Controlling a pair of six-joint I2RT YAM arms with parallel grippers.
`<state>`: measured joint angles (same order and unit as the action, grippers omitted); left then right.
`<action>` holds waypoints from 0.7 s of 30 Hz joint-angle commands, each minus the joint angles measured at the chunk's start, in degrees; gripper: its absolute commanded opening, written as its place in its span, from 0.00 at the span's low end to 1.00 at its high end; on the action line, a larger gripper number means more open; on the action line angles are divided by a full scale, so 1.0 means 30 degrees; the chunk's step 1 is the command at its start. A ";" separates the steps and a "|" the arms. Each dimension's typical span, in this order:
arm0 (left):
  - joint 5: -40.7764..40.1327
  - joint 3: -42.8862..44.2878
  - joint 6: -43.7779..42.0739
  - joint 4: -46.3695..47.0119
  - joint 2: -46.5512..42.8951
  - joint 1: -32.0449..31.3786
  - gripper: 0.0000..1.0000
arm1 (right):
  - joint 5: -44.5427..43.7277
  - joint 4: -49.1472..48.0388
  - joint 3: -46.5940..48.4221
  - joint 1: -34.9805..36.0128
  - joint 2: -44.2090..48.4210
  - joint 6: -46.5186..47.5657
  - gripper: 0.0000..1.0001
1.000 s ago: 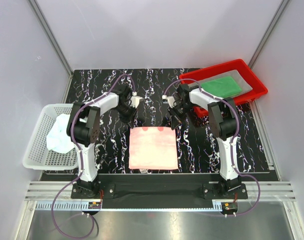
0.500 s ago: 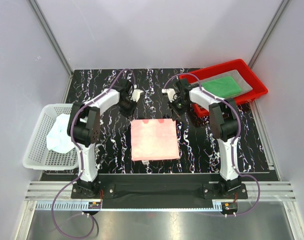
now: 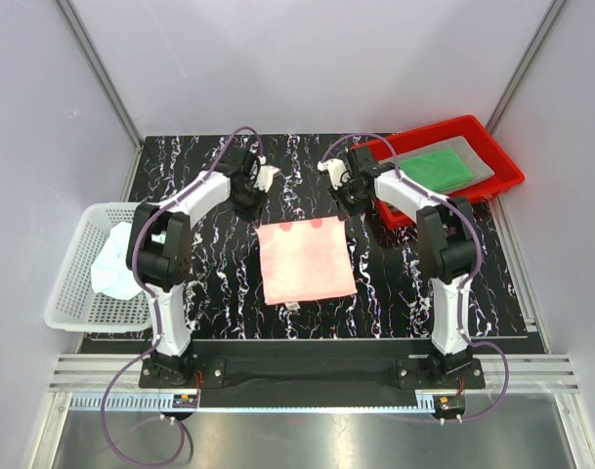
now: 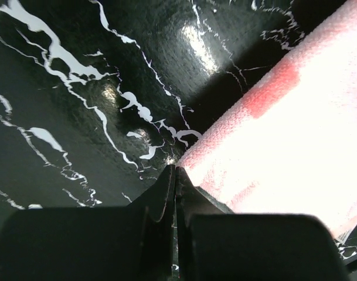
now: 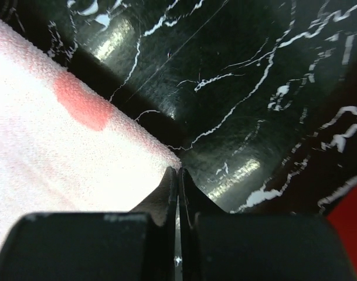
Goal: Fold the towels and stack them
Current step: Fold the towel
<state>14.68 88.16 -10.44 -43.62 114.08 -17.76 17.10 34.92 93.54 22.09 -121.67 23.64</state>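
On the black marbled table (image 3: 219, 283), everything is best placed from the pink towel (image 3: 308, 261), which hangs and lies at the centre between the two arms, its far edge lifted. To its far right sits the red tray (image 3: 507, 168), holding the green towel (image 3: 436, 166) on top of a grey towel (image 3: 478, 167). To its left stands the white basket (image 3: 72, 293), with the pale blue-white towel (image 3: 113, 266) crumpled inside.

The left gripper (image 4: 175, 175) is pinched together on the pink towel's far left corner; the right gripper (image 5: 177, 175) is pinched on its far right corner.

The cloth looks like soft, light terry that will sag and drape rather than hold shape, so the corners are the sensible hold, kept taut between both arms to stop the edge bunching. It should not slip easily from a firm pinch.

A small tag shows at the towel's near edge, too small to read; no other writing is visible.
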 commanded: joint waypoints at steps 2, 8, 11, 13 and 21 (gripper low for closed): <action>-0.0556 -0.0262 0.0313 0.0592 -0.2576 -0.0027 0.00 | -0.2271 -0.2409 -0.1382 0.0284 0.2995 0.0059 0.00; -0.1521 -0.1378 0.0578 0.0712 -0.4100 -0.1111 0.00 | -0.3063 -0.3463 -0.3139 0.0430 0.5102 0.0089 0.00; -0.1728 -0.1905 0.0753 0.0418 -0.4655 -0.1346 0.00 | -0.3327 -0.4225 -0.4661 0.0664 0.6714 0.0672 0.00; -0.1670 -0.2343 0.0958 0.0388 -0.5066 -0.1638 0.00 | -0.3357 -0.4285 -0.5597 0.0986 0.7824 0.0705 0.00; -0.2490 -0.3984 0.1427 -0.0168 -0.6796 -0.3131 0.00 | -0.3970 -0.3262 -0.8764 0.2450 1.0261 -0.0552 0.00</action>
<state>9.61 77.58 -7.29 -43.44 97.56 -25.74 7.99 24.91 69.10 27.86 -93.49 23.79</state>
